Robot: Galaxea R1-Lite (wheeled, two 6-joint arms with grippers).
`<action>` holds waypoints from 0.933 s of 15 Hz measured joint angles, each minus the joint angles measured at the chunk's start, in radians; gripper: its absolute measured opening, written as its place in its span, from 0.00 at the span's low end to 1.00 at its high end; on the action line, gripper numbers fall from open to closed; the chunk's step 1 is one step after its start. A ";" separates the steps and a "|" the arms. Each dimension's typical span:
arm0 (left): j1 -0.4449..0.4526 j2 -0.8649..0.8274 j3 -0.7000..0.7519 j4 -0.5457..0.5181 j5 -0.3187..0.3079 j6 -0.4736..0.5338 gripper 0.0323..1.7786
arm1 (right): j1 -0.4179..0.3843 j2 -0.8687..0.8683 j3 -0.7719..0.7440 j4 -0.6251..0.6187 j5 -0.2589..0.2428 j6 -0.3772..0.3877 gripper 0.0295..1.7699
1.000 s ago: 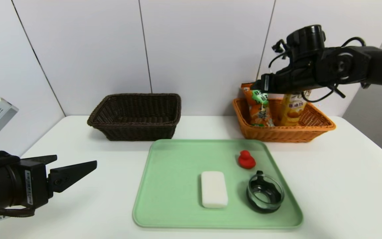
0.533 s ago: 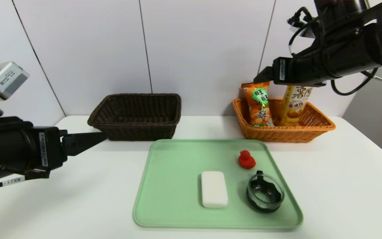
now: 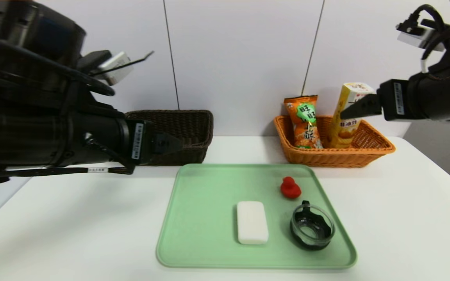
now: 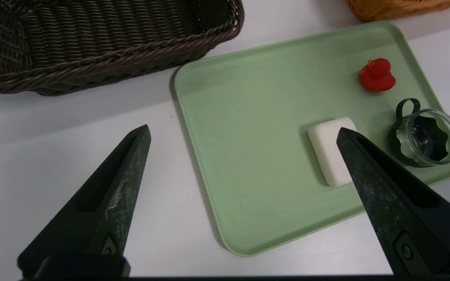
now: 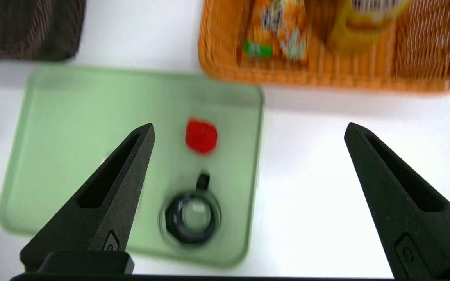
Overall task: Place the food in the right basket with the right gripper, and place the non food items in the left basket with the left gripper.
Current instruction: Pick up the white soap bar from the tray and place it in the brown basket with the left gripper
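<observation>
While I watched, these held:
Writing: Chinese characters I couldn't read on orange snack bag (image 3: 302,121) and yellow box (image 3: 348,114), both in orange basket (image 3: 381,144).
Left gripper (image 4: 242,134): spread, empty, tilted down over white table (image 3: 404,218) beside green tray (image 3: 209,183)'s left edge, before dark basket (image 3: 193,128).
Right gripper (image 5: 248,130): spread, empty, raised.
Tray: white block (image 3: 252,222) near the front edge, red toy (image 3: 290,187) and glass jar (image 3: 311,230) by the right edge.

The head view looks forward and down from above the table (image 3: 404,203), taking in the green tray (image 3: 209,203), the dark basket (image 3: 193,125) and the orange basket (image 3: 365,152) against the wall. The left wrist view looks down past its own fingers (image 4: 108,203) at the tray and dark basket (much nearer). The right wrist view looks down from higher up, over the tray and orange basket. All three share the tray.
</observation>
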 joint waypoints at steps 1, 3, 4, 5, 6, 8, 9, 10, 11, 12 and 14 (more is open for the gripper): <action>-0.030 0.047 -0.048 0.031 0.014 -0.013 0.95 | 0.001 -0.027 0.016 0.056 0.005 0.028 0.95; -0.091 0.126 -0.135 0.102 0.026 -0.062 0.95 | -0.003 -0.071 0.042 0.150 0.011 0.086 0.95; -0.118 0.167 -0.187 0.148 0.030 -0.093 0.95 | -0.006 -0.091 0.063 0.169 0.011 0.093 0.95; -0.143 0.212 -0.247 0.200 0.033 -0.129 0.95 | -0.008 -0.110 0.091 0.174 0.011 0.094 0.96; -0.163 0.255 -0.305 0.246 0.034 -0.158 0.95 | -0.011 -0.131 0.124 0.177 0.011 0.095 0.96; -0.199 0.348 -0.423 0.346 0.036 -0.200 0.95 | -0.019 -0.168 0.173 0.177 0.011 0.099 0.96; -0.214 0.391 -0.477 0.399 0.036 -0.214 0.95 | -0.027 -0.184 0.189 0.177 0.011 0.106 0.96; -0.230 0.434 -0.528 0.451 0.036 -0.229 0.95 | -0.035 -0.196 0.199 0.177 0.011 0.114 0.96; -0.248 0.479 -0.576 0.497 0.037 -0.250 0.95 | -0.046 -0.206 0.207 0.177 0.015 0.119 0.96; -0.262 0.519 -0.609 0.525 0.038 -0.267 0.95 | -0.058 -0.215 0.216 0.177 0.027 0.122 0.96; -0.281 0.595 -0.643 0.538 0.053 -0.289 0.95 | -0.079 -0.228 0.230 0.177 0.051 0.124 0.96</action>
